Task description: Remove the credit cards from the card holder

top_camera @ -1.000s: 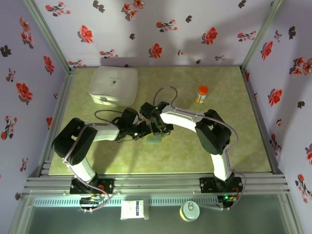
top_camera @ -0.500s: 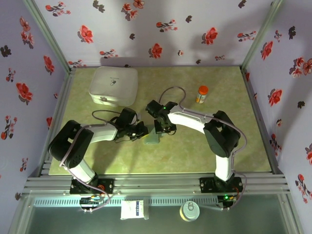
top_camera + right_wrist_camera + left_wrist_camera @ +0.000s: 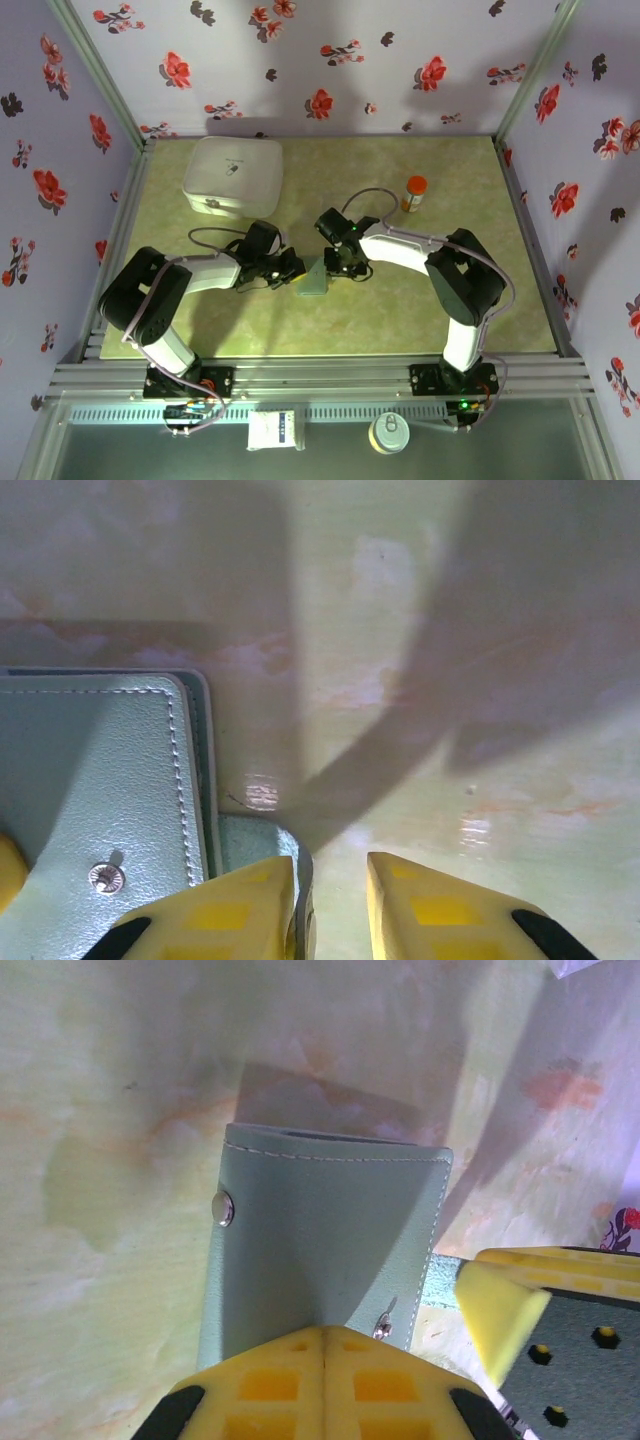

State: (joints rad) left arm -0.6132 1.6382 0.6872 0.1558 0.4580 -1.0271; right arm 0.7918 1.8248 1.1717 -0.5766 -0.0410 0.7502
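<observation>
The card holder [image 3: 313, 280] is a pale aqua-green wallet lying folded on the green table, between the two grippers. In the left wrist view its stitched panel [image 3: 325, 1230] and two metal snaps face up. My left gripper [image 3: 325, 1338] is shut on the near edge of that panel. My right gripper [image 3: 331, 900] stands open at the wallet's right edge [image 3: 110, 780], its left finger beside the small tab [image 3: 250, 835]. In the top view the left gripper [image 3: 291, 268] and right gripper [image 3: 346, 264] flank the wallet. The credit cards are hidden.
A white rounded-square box [image 3: 233, 176] sits at the back left. An orange-capped bottle [image 3: 413, 194] stands at the back right. Flowered walls close in the table on three sides. Bare green table [image 3: 400, 310] lies in front of and right of the wallet.
My right gripper has turned a little at the wallet's right edge, and the right arm has swung rightward. The left gripper has hardly moved.
</observation>
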